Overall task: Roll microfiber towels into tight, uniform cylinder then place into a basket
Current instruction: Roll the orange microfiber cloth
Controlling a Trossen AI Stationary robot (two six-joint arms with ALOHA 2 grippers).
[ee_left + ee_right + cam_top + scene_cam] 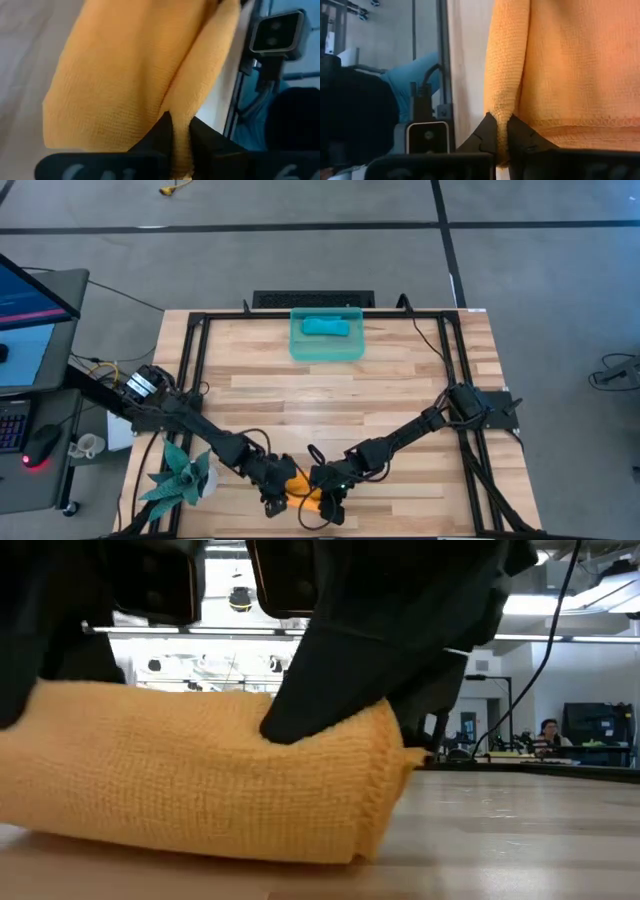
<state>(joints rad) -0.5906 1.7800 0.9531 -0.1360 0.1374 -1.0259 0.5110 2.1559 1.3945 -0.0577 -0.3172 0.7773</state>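
At the table's (400, 395) near edge, both my left gripper (274, 502) and right gripper (331, 508) pinch the folded orange towel (302, 486); I'd roll it up tight before lifting it toward the far-edge basket (326, 348).

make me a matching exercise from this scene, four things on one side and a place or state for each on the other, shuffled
Things:
1. orange towel
2. teal-blue towel
3. basket
4. spiky plant figure

Places or states:
A. at the table's far edge
B. pinched by both grippers
C. at the near left corner
D. lying in the basket

Pairs: 1-B, 2-D, 3-A, 4-C
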